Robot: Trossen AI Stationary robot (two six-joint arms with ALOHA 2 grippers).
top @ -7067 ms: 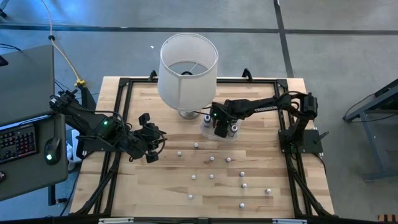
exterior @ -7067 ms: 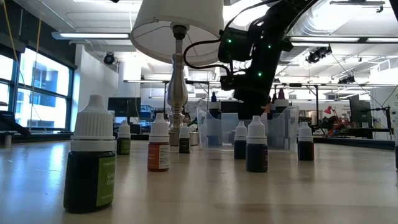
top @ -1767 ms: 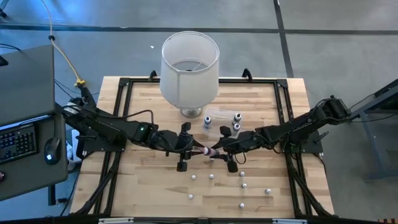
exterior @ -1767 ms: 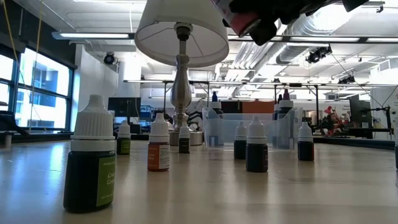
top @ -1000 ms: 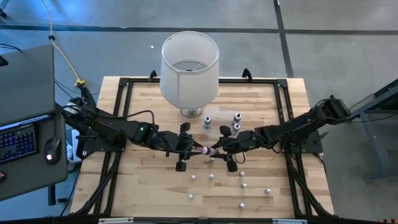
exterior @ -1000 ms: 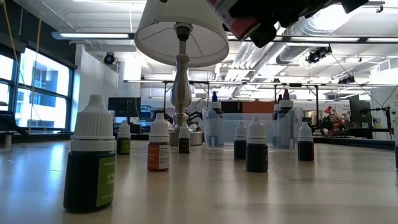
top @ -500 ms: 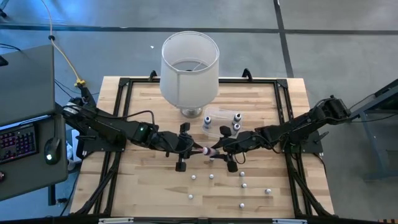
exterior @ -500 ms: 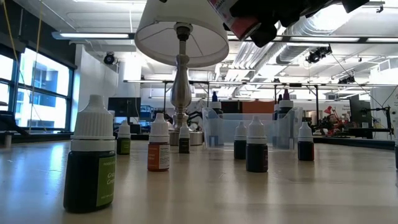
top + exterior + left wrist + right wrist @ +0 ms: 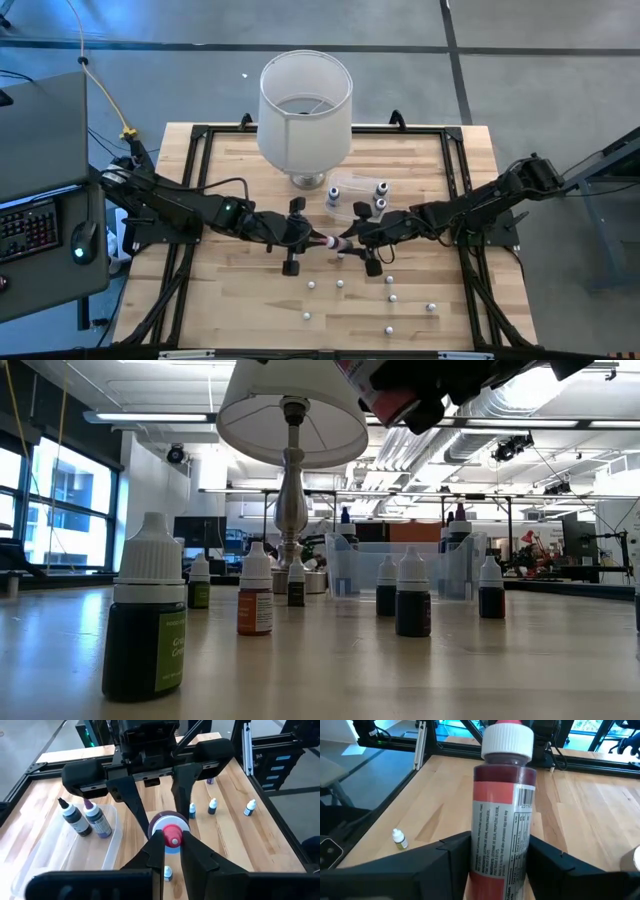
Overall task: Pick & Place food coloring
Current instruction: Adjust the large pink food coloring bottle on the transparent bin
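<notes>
Bottle [image 9: 502, 815] of red food coloring, white ribbed collar, red tip, hangs above the table's [image 9: 250, 300] centre; left gripper [image 9: 318, 241] pinches its tip from nine o'clock, right gripper [image 9: 350, 242] clasps its body from three.

Overhead, straight down on the lampshade [image 9: 305, 108]; table-level, facing it past small bottles; wrist cameras close, opposed, sharing the red bottle [image 9: 502, 820] beside it.
</notes>
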